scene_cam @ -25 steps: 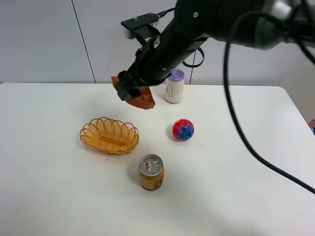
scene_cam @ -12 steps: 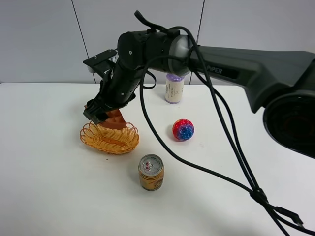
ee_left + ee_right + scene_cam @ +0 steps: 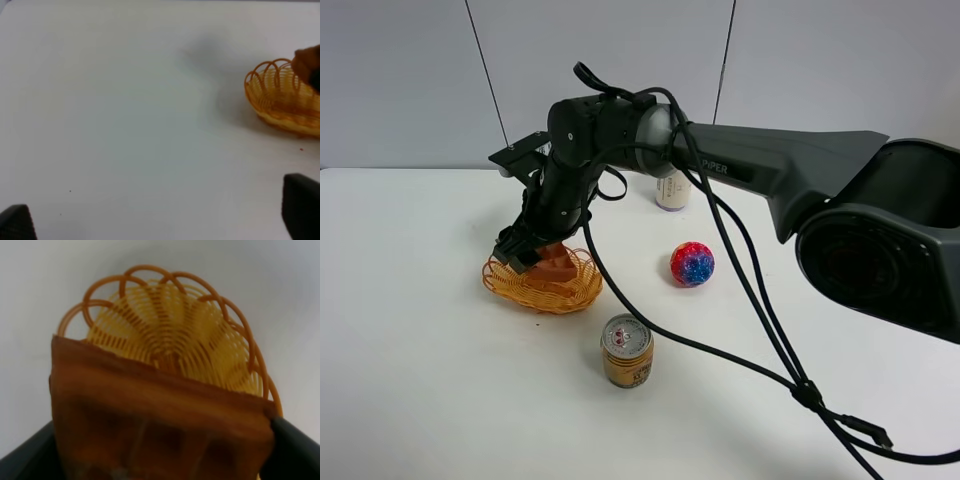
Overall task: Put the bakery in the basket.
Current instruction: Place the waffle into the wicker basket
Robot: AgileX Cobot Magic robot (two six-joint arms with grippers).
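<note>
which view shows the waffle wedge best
Right wrist view: the waffle wedge fills it above the basket. Exterior high shows it small under the right gripper; left wrist catches only a blurry edge.

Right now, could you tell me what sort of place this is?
Likely a robot lab bench: a white table, plain grey wall panels, and a cabled robot arm over a wicker basket.

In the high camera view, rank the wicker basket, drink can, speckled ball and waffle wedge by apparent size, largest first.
1. wicker basket, clearly widest.
2. drink can.
3. speckled ball and waffle wedge: unranked; they look close, and the right gripper holding the wedge hides part of it.
</note>
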